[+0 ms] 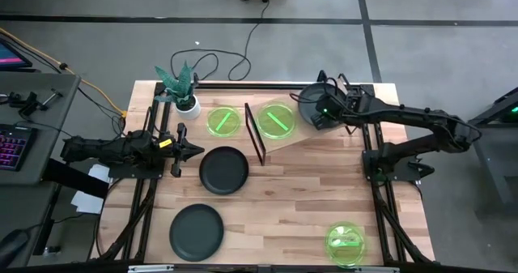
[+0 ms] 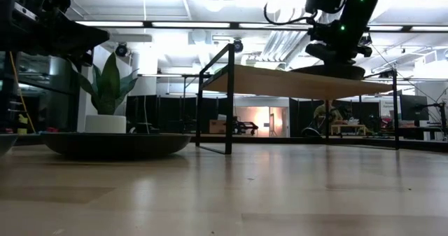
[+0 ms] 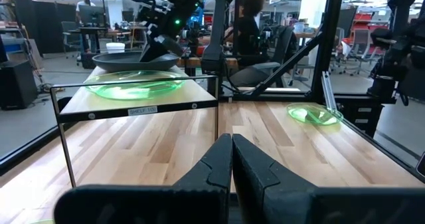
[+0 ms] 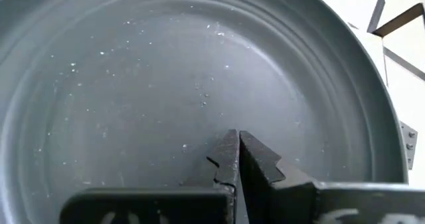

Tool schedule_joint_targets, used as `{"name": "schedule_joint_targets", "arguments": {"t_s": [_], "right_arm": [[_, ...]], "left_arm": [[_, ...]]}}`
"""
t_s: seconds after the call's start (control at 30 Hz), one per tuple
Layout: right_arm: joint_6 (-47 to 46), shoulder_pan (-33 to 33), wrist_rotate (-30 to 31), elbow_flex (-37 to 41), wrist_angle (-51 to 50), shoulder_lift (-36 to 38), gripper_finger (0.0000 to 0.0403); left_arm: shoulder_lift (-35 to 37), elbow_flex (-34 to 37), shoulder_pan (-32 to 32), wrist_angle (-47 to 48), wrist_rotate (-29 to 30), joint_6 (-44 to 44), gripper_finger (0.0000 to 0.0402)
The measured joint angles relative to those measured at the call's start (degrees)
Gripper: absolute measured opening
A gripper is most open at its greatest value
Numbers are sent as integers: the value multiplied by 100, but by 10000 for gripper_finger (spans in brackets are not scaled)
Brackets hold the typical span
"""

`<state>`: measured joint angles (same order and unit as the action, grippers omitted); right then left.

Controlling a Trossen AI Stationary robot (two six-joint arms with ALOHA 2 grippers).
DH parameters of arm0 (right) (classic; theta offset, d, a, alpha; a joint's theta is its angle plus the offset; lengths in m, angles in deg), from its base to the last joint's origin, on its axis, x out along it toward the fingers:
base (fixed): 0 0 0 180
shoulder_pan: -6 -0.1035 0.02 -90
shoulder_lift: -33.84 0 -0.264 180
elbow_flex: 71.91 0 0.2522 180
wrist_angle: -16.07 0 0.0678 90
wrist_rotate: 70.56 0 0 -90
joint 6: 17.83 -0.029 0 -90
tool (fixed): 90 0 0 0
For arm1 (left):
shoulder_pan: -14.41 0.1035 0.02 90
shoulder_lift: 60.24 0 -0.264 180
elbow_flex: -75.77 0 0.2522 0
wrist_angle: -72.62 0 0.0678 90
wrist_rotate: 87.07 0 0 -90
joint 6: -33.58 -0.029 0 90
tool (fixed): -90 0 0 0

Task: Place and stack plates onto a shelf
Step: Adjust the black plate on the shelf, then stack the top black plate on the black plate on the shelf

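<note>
The right gripper [image 4: 236,159], fingers pinched together, is empty above the stiff matte dark grey round plate [image 4: 172,84] on the tilted light-wood shelf [image 2: 294,82]; the plate looks slippery.

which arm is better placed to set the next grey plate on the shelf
Right: its gripper is empty above a grey plate on the shelf. The left gripper waits beside a grey plate on the table.
</note>
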<state>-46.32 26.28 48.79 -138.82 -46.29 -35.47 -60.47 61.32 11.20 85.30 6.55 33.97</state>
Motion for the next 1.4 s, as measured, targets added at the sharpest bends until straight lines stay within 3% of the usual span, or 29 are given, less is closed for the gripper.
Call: {"name": "schedule_joint_targets", "arguments": {"t_s": [0.3, 0.5, 0.67, 0.87, 1.07, 1.4], "right_arm": [[28, -137, 302, 5, -59, 449, 0], [43, -540, 261, 104, -68, 1435, 0], [39, -1343, 290, 453, 220, 2402, 0], [600, -2732, -186, 1884, 2495, 3328, 0], [1937, -3488, -958, 2983, 5727, 3364, 0], [2920, -3607, -1028, 3082, 7292, 2766, 0]], "left_arm": [[-2, 0, 0, 0, 2, 0, 3], [-2, 2, -1, 0, 2, 0, 3], [-2, 0, -1, 0, 1, 0, 3], [-2, 2, -1, 0, 1, 0, 3], [-1, 1, 0, 0, 2, 0, 3], [-2, 0, -2, 0, 2, 0, 3]]}}
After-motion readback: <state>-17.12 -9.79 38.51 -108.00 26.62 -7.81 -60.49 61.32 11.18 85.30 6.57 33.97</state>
